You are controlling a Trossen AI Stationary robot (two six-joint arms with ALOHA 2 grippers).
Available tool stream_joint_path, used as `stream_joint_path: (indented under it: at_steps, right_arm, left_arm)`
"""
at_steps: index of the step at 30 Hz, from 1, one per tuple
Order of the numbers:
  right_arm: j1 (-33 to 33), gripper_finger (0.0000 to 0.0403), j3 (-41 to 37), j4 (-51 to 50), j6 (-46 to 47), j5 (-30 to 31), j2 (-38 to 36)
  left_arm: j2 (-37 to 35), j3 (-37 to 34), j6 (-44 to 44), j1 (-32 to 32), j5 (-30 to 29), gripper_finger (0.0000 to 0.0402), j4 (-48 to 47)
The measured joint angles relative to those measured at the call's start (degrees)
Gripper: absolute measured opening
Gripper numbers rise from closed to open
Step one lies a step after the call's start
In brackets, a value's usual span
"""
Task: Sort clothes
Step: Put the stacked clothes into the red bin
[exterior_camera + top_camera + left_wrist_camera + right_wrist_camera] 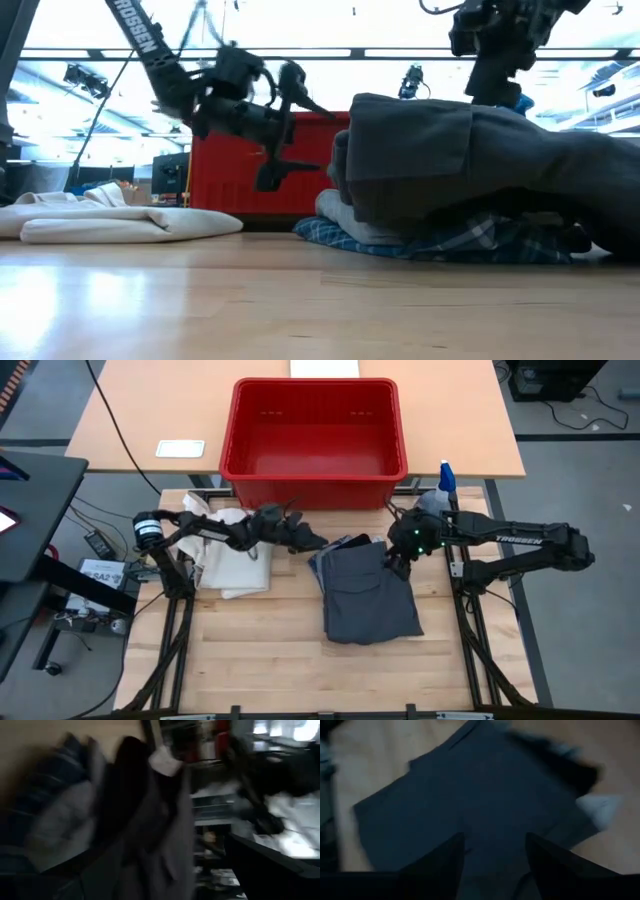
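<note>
On the table's middle lay the grey cloth (368, 598), atop the plaid cloth (440, 243). Above its far edge hung the right gripper (398, 563), jaws apart and empty. The left gripper (308, 540), jaws wide, was moving just left. A good pick would pinch only the grey layer.

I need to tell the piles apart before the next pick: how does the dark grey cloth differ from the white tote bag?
The dark grey cloth is dark and the larger of the two; the white tote bag is pale and smaller. The grey cloth lies on top of a blue-and-white plaid cloth, bulging high in the low view; the tote lies flat on the bare table. The grey cloth sits below the right tool, the tote by the left arm. Both are soft fabric, loosely folded.
</note>
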Motion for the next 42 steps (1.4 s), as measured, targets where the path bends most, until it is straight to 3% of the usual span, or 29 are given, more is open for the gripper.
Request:
stream_joint_path:
  at_steps: [6, 11, 18, 22, 28, 38, 42]
  right_arm:
    - [3.2, 0.0218, -1.4, -1.7, 1.8, -3.2, 0.5]
    - [5.3, 0.0218, -1.9, -2.2, 4.8, -3.6, 0.5]
    - [9.3, 0.0215, -1.9, -1.5, 8.7, -5.6, 0.5]
    - [12.5, 0.0210, -1.9, 1.6, 11.5, -6.5, 0.5]
    - [16.2, 0.0210, -1.9, 4.4, 11.8, -2.1, 1.9]
    - [13.9, 0.0209, -1.9, 4.6, 0.4, 2.9, 16.6]
    - [11.9, 0.0209, -1.8, 4.7, -4.2, 5.9, 21.6]
  left_arm:
    - [1.9, 15.2, 19.3, 3.8, 0.0, 0.0350, -33.8]
    - [5.9, 25.3, 29.9, 6.1, 0.7, 0.0350, -49.1]
    - [15.1, 28.6, 32.8, 6.8, 9.9, 0.0350, -49.7]
    - [18.4, 28.6, 32.9, 7.2, 11.0, 0.0350, -49.4]
    - [20.3, 28.7, 35.5, 7.0, 12.9, 0.0349, -48.3]
    - [20.3, 28.7, 35.6, 5.9, 14.7, 0.0349, -48.6]
    - [20.5, 28.6, 35.1, 3.8, 19.9, 0.0349, -47.2]
